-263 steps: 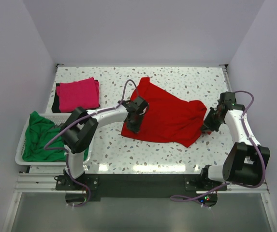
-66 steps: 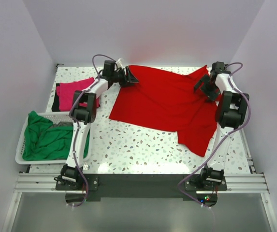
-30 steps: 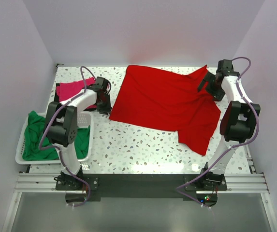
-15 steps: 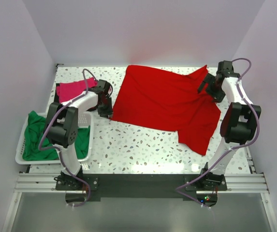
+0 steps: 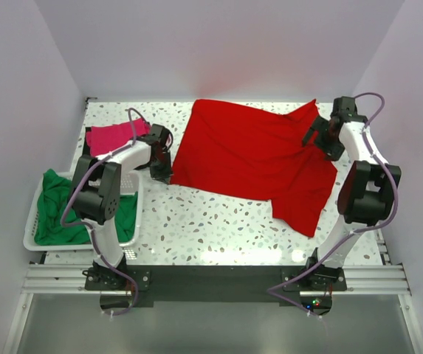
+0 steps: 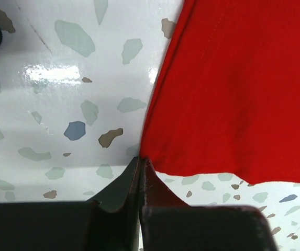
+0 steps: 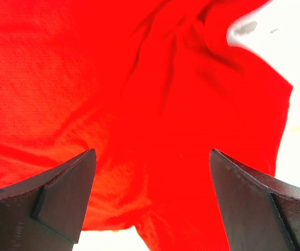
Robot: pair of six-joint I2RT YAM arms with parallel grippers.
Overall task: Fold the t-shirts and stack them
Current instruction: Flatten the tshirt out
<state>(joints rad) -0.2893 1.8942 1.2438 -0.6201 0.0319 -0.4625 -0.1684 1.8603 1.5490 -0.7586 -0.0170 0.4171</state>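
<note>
The spread-out t-shirt [image 5: 248, 166] lies across the middle and right of the surface [image 5: 211, 228]. The folded t-shirt [image 5: 111, 138] sits at the back left. In front of it, at the left edge, stands the basket [image 5: 28, 234] with the crumpled t-shirt [image 5: 60, 210] inside.

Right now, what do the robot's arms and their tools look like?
The left arm and right arm are white tubes with chunky black joints. A thin purple cable loops along each one. The left tool and right tool are black, each with two flat fingers that narrow to a point.
</note>
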